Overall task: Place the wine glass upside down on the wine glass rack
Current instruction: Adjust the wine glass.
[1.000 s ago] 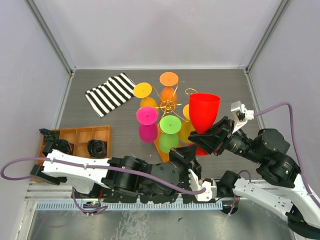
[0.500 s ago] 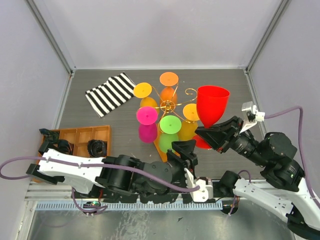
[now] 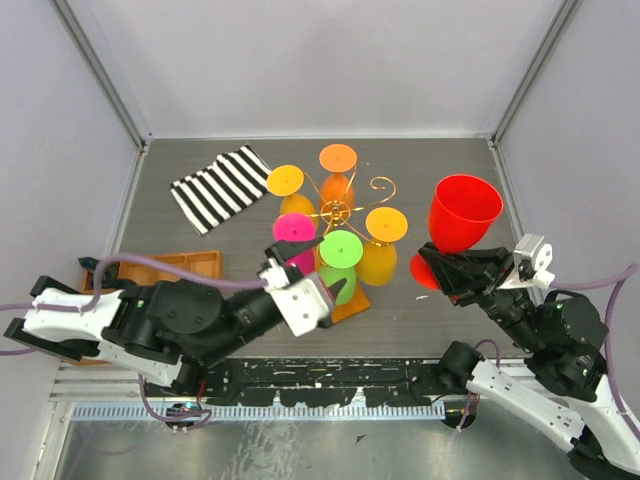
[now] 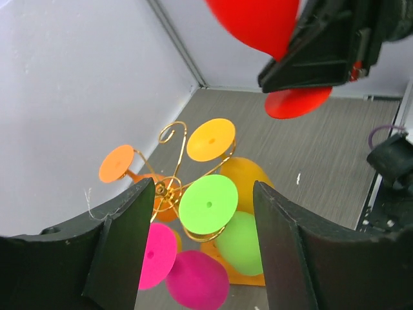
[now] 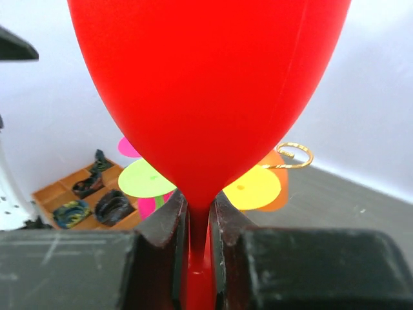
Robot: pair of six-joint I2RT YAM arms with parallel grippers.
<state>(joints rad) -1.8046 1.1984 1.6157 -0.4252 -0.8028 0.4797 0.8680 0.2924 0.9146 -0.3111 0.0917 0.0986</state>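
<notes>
Red glossy wine glass (image 3: 462,215), rounded tapering bowl

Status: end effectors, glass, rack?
Right end effector shut on red glass stem, bowl up. Left end effector open, empty, near rack. One hook free.

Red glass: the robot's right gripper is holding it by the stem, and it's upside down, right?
Not quite. The right gripper does hold the red glass by its stem, but the glass is mouth up, not upside down. The top view shows its open mouth facing up toward the camera.
</notes>
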